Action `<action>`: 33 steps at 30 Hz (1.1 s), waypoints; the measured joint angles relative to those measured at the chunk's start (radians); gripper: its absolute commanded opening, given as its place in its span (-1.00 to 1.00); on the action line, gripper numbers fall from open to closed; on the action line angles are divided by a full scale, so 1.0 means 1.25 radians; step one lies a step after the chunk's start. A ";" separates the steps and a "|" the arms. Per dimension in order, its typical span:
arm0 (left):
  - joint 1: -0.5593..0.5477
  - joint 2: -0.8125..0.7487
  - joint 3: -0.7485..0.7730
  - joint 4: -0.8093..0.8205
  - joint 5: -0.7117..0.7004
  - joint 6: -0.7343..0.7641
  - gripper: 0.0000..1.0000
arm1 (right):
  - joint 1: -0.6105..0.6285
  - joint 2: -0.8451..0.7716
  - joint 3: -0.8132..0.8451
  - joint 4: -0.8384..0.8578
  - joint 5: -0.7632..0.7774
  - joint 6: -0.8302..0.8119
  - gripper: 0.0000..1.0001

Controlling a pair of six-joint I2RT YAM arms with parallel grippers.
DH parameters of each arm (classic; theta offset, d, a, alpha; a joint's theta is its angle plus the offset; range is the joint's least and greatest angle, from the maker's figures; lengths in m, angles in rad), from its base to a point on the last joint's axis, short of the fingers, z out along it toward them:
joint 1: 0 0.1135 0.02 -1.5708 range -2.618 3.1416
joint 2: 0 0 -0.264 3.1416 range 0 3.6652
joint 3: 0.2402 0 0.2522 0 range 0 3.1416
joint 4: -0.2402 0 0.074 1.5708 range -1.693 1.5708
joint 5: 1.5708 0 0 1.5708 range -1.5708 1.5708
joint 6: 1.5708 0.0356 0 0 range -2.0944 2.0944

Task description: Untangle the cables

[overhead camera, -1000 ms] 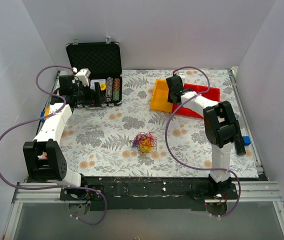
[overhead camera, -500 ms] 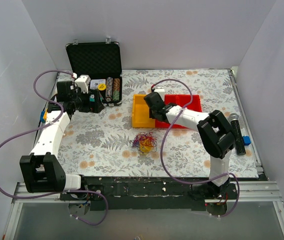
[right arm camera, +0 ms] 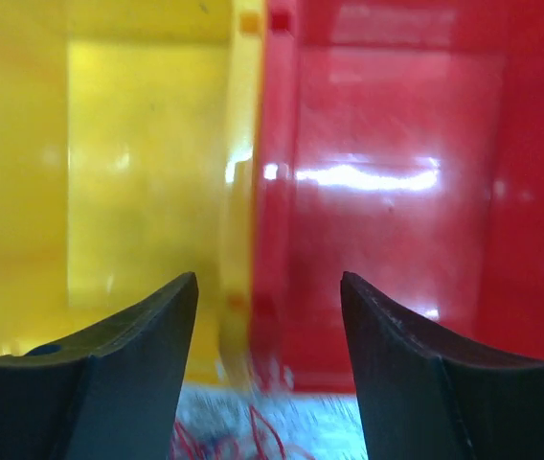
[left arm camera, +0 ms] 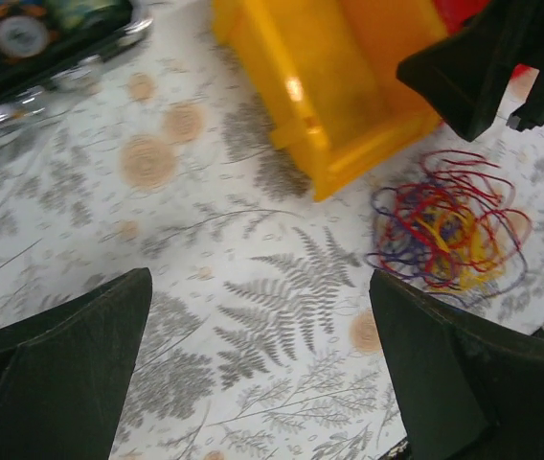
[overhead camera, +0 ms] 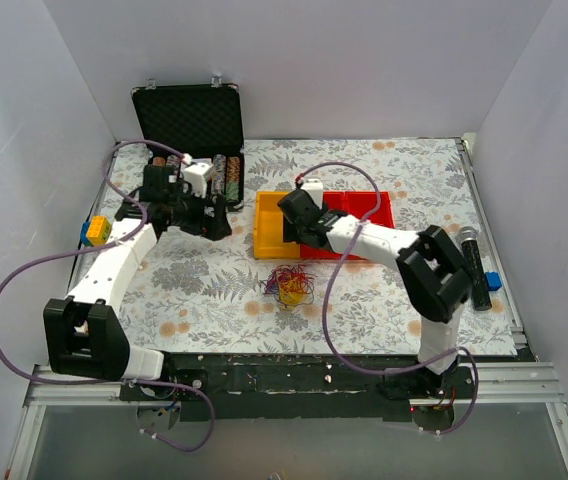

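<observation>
The cables (overhead camera: 290,283) lie as a small tangle of red, yellow, purple and dark blue wire on the floral cloth, just in front of the bins. My left gripper (overhead camera: 214,215) is open and empty, left of the yellow bin and back-left of the cables. In the left wrist view its fingers (left arm camera: 71,364) frame bare cloth, with the cables (left arm camera: 449,230) at the right. My right gripper (overhead camera: 289,228) is open over the seam between the yellow and red bins, just behind the cables. In the right wrist view a few red strands (right arm camera: 253,436) show low between its fingers (right arm camera: 119,374).
The yellow bin (overhead camera: 269,235) and red bin (overhead camera: 369,210) stand side by side behind the cables. An open black case (overhead camera: 189,120) with poker chips is at the back left. Coloured blocks (overhead camera: 94,230) lie at the left edge; a black cylinder (overhead camera: 476,268) and blue block (overhead camera: 493,281) at the right.
My right gripper has swung left and nearer, and the yellow and red bins have shifted left and squared up with it. My left gripper has moved from the case towards the middle.
</observation>
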 measured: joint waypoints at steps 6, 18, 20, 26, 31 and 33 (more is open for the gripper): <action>-0.183 -0.002 -0.045 0.006 0.014 0.000 0.96 | 0.012 -0.366 -0.307 0.094 -0.061 -0.019 0.33; -0.216 -0.003 -0.077 -0.003 0.027 -0.026 0.96 | 0.027 -0.443 -0.548 0.317 -0.352 -0.096 0.33; -0.216 -0.007 -0.077 -0.011 0.021 -0.027 0.96 | 0.029 -0.394 -0.527 0.331 -0.381 -0.107 0.28; -0.216 -0.042 -0.077 -0.044 -0.003 -0.021 0.96 | 0.059 -0.320 -0.496 0.370 -0.450 -0.122 -0.17; -0.216 -0.083 -0.099 -0.053 -0.006 0.007 0.96 | 0.128 -0.350 -0.514 0.369 -0.487 -0.143 -0.33; -0.216 -0.096 -0.105 -0.061 -0.001 0.019 0.96 | 0.155 -0.386 -0.540 0.356 -0.499 -0.149 -0.29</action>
